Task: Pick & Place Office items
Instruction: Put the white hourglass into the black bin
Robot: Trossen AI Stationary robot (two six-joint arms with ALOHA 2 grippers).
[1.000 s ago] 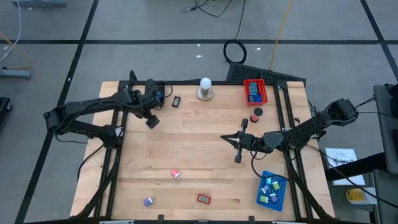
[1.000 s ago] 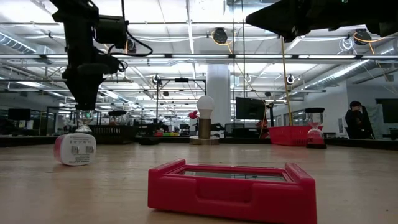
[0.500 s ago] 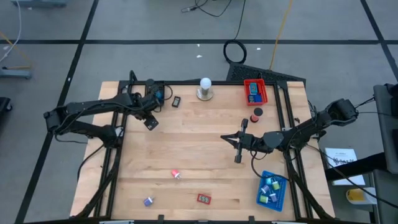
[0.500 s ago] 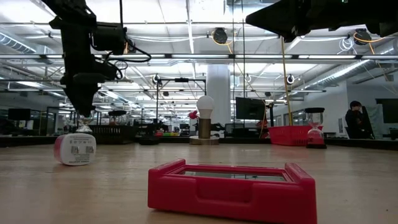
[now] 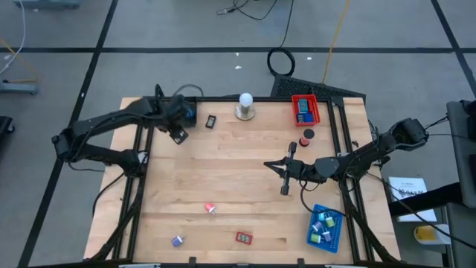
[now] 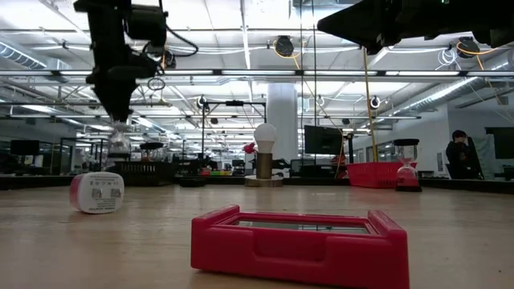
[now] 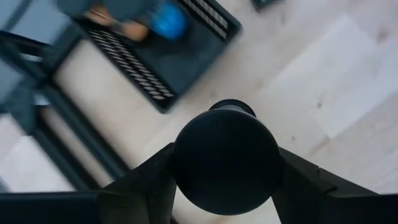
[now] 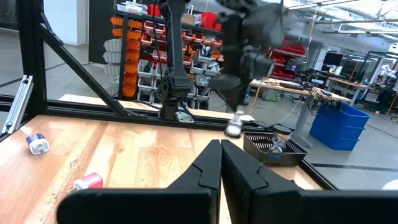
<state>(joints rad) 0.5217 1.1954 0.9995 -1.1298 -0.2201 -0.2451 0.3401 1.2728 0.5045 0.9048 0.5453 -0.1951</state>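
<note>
My left gripper (image 5: pixel 177 135) hangs over the table's far left part, beside the black tray (image 7: pixel 163 60), shut on a small hourglass-shaped piece (image 6: pixel 119 143) with round black caps. In the right wrist view the piece (image 8: pixel 234 128) shows below the fingers, off the wood. My right gripper (image 5: pixel 271 165) is shut on nothing, held level above the table's right middle. Loose office items lie on the wood near the front edge: a white-and-pink plug (image 5: pixel 210 208), a flat red piece (image 5: pixel 244 237) and a purple piece (image 5: pixel 178 240). A small black piece (image 5: pixel 210 120) lies by the black tray. My left gripper pinches the piece's round black top cap (image 7: pixel 226 160) between its two fingers, one on each side. The fingers come from above, pointing steeply down. The piece hangs upright below them, its lower cap (image 7: pixel 231 106) clear of the table.
A white ball on a grey base (image 5: pixel 245 106) stands at the far middle. A red tray (image 5: pixel 304 109) with blue pieces sits far right, with a red hourglass piece (image 5: pixel 306 138) in front of it. A blue tray (image 5: pixel 325 227) holding several pieces sits near right. The black tray holds a blue piece (image 7: pixel 168 20).
My left gripper has risen and drifted a little toward the table's far edge. The black-capped piece has gone up with it, staying upright, from just above the wood to well clear of it. My right arm has kept still.
</note>
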